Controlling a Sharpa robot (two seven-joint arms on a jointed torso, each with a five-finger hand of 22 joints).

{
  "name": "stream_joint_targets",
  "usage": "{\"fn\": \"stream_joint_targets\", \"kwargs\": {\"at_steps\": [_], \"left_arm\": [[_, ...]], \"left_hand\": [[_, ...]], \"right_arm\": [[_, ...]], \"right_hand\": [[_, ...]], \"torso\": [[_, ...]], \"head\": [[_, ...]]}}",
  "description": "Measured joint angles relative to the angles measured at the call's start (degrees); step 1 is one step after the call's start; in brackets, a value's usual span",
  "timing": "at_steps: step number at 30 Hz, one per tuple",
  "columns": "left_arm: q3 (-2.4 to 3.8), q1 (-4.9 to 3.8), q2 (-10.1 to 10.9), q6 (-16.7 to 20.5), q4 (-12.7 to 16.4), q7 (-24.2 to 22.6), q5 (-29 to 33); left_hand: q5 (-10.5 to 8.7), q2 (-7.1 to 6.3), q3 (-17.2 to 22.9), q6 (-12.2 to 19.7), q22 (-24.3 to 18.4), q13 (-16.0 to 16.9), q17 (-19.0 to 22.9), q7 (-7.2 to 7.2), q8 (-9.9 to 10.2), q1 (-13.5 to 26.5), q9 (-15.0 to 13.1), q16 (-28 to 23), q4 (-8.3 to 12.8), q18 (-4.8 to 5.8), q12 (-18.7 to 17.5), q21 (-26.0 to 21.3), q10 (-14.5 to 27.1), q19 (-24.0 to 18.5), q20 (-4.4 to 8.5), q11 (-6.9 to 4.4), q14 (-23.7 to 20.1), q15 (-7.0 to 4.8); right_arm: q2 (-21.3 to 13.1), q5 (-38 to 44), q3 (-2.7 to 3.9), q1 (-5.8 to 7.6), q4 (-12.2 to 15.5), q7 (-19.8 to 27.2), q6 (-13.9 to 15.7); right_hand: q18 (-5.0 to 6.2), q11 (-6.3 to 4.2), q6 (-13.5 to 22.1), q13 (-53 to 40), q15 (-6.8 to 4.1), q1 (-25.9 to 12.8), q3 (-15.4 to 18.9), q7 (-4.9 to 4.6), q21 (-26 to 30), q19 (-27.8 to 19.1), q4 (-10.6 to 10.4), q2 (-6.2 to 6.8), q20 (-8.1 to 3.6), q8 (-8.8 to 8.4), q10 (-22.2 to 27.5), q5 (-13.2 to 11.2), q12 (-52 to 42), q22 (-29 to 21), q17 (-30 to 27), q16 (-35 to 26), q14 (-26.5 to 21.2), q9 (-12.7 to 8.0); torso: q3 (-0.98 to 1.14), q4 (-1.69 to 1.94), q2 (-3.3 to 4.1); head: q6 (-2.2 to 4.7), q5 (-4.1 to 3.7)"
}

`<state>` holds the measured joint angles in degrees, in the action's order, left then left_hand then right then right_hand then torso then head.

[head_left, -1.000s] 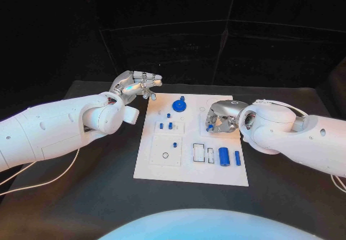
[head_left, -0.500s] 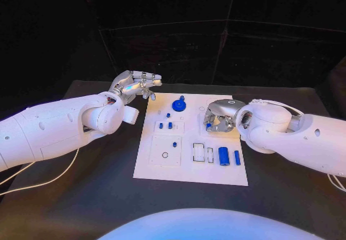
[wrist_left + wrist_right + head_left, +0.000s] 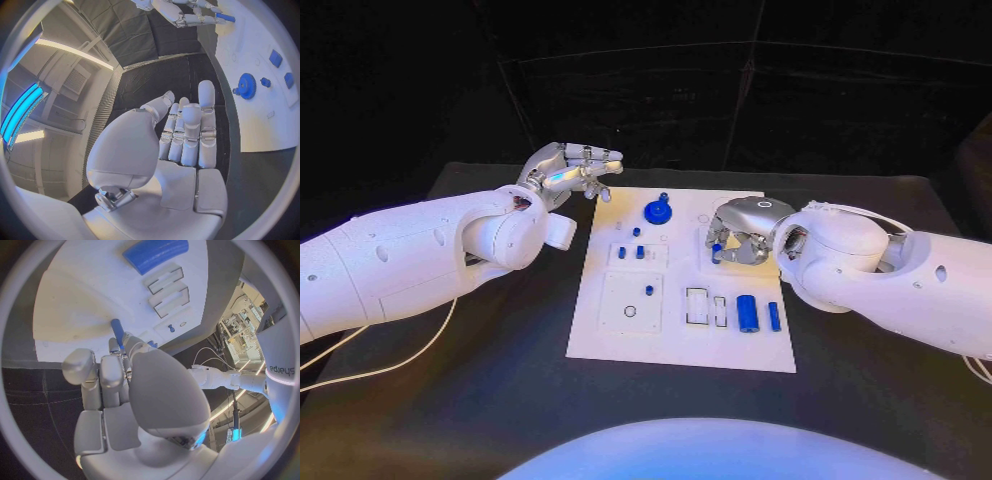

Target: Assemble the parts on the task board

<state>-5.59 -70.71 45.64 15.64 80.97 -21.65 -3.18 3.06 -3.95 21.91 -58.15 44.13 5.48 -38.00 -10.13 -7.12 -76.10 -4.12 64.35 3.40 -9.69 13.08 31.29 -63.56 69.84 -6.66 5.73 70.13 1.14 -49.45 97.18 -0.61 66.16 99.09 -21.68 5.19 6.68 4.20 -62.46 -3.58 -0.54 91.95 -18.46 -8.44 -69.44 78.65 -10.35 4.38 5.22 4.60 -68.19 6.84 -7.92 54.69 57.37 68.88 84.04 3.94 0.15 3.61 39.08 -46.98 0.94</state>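
Right robot hand (image 3: 740, 232) pinches a small blue pin (image 3: 117, 332) over the task board (image 3: 678, 345), right half. We'd keep it upright, seat it slow. Left robot hand (image 3: 571, 170) apart, empty, off board's far-left corner.

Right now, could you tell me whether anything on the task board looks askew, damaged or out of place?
Nothing stands out. The task board lies flat and square on the table, the right hand holds a small blue pin above it, and the blue gear sits undisturbed.
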Motion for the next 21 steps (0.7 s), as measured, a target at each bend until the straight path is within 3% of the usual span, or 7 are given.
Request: {"fn": "stream_joint_targets", "kwargs": {"at_steps": [9,14,21], "left_arm": [[0.0,-0.01,0.0,0.0,-0.1,0.0,0.0],[0.0,-0.01,-0.1,0.0,-0.1,0.0,0.0],[0.0,-0.01,-0.3,0.0,-0.3,0.1,0.0]], "left_hand": [[0.0,0.0,0.0,0.0,0.0,0.0,0.1,0.0,0.0,0.0,0.0,0.0,0.0,0.01,0.0,-0.4,0.2,0.0,0.0,0.21,0.0,0.0],[0.0,0.0,0.0,0.0,0.0,0.0,0.1,0.0,0.0,0.0,0.0,0.0,0.0,0.01,0.0,-0.4,0.2,0.0,0.0,0.21,0.0,0.0],[0.0,0.0,0.0,0.0,0.0,0.0,0.1,0.0,0.0,0.0,0.0,0.0,0.0,0.0,0.0,-0.4,0.2,0.0,0.0,0.21,0.0,0.0]], "right_arm": [[-2.4,0.4,0.06,0.01,3.6,1.2,4.2],[-3.2,-0.6,0.1,0.03,6.0,2.1,6.4],[-0.5,-3.5,0.12,0.04,7.7,4.2,8.5]], "right_hand": [[-0.01,0.1,-0.5,-0.1,0.0,-1.6,-2.4,-0.07,-0.2,0.0,0.6,1.6,0.0,-0.29,-0.9,0.0,1.1,0.4,0.4,0.2,0.0,0.1],[0.0,0.08,-0.9,-0.1,0.0,-2.0,-3.3,-0.07,-0.4,0.0,1.0,1.95,0.0,-0.34,-0.9,0.1,1.4,0.6,0.6,0.5,0.0,0.1],[0.0,0.1,-0.9,-0.1,0.0,-2.3,-4.2,-0.07,-0.4,0.0,1.5,2.25,0.0,-0.39,-1.3,0.7,1.7,0.6,0.6,0.5,0.0,0.1]], "torso": [[0.0,0.0,-0.02],[0.0,0.0,-0.01],[0.0,0.01,0.03]], "head": [[0.08,-0.13],[0.1,0.17],[-0.12,0.72]]}}
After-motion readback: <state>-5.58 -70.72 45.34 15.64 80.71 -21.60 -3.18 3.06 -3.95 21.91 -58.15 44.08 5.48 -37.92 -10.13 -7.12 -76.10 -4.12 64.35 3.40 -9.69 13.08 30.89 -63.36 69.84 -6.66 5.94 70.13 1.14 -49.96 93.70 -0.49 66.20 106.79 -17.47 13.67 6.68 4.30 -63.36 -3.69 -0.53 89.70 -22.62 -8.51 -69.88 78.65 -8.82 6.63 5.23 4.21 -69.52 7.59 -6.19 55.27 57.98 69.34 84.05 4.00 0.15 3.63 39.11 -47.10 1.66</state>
